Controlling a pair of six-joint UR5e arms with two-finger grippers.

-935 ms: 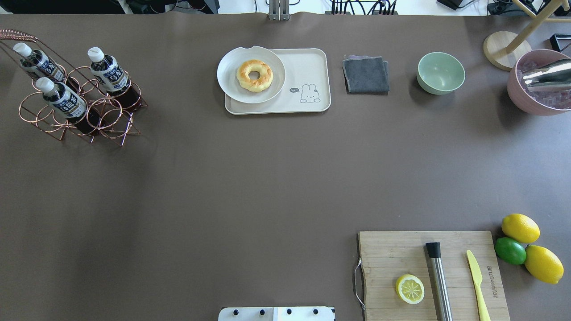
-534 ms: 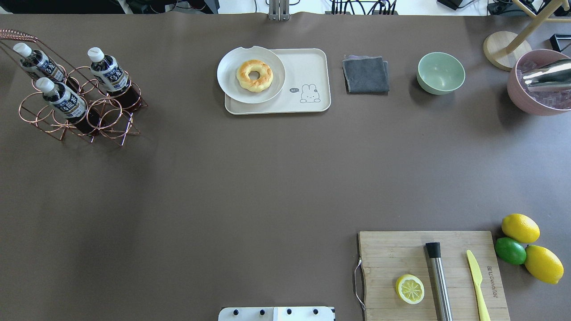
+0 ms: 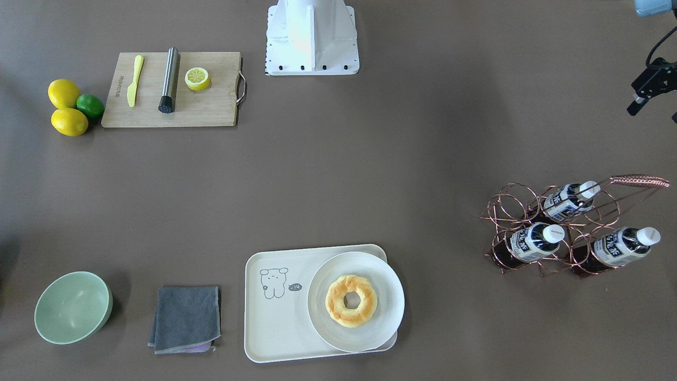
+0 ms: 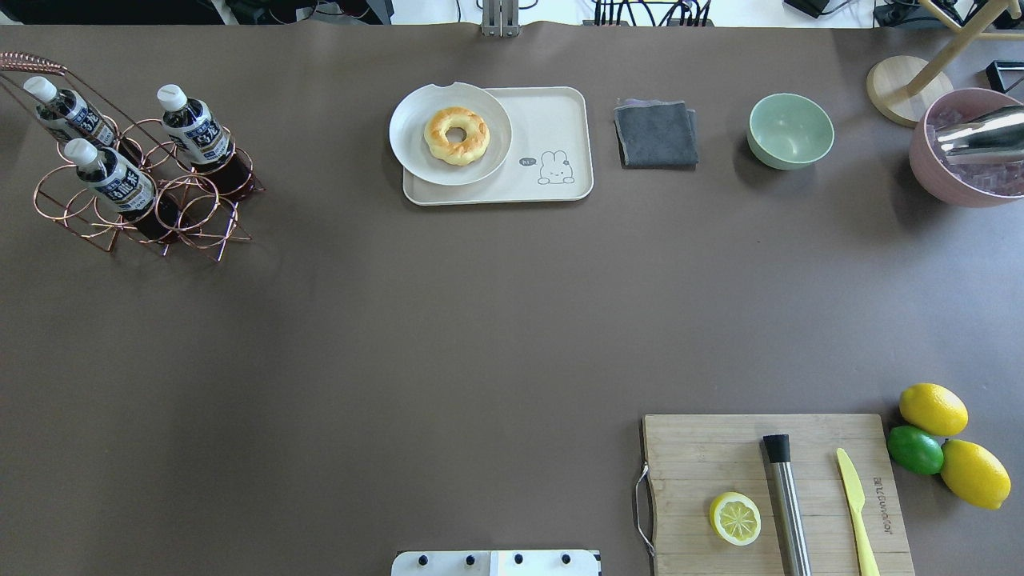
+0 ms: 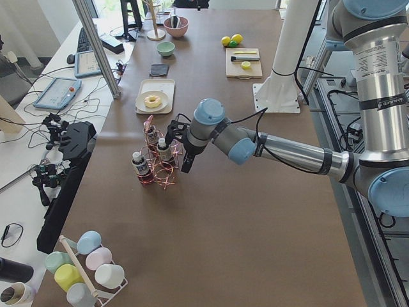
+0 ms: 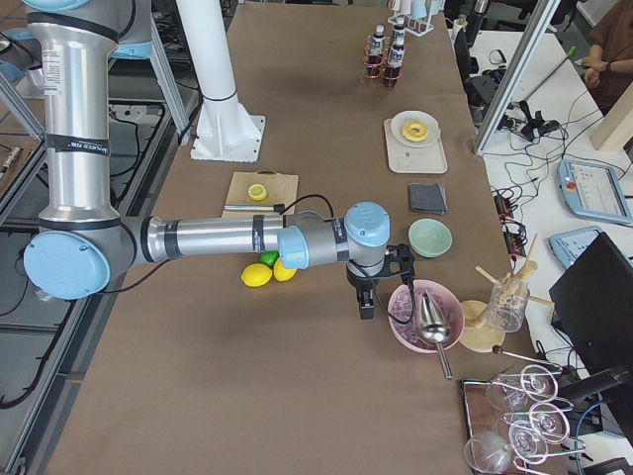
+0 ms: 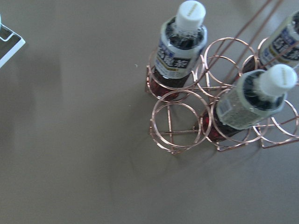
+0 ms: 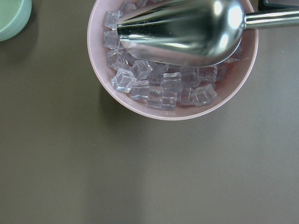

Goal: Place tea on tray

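Observation:
Three tea bottles stand in a copper wire rack (image 4: 192,212) at the table's far left: one (image 4: 194,130), one (image 4: 70,110) and one (image 4: 114,178). The left wrist view looks down on them (image 7: 180,49). The cream tray (image 4: 556,120) lies at the far middle, its right half bare (image 3: 275,323). My left gripper (image 5: 185,167) hangs above the table beside the rack; part of its black body shows at the edge of the front view (image 3: 649,82). It is open. My right gripper (image 6: 366,309) hangs by the pink bowl; it is open.
A white plate (image 4: 412,152) with a doughnut (image 4: 456,134) covers the tray's left half. A grey cloth (image 4: 656,134), a green bowl (image 4: 790,130) and a pink bowl of ice (image 8: 140,112) with a metal scoop lie to its right. A cutting board (image 4: 696,456) and citrus fruit (image 4: 932,408) are near right.

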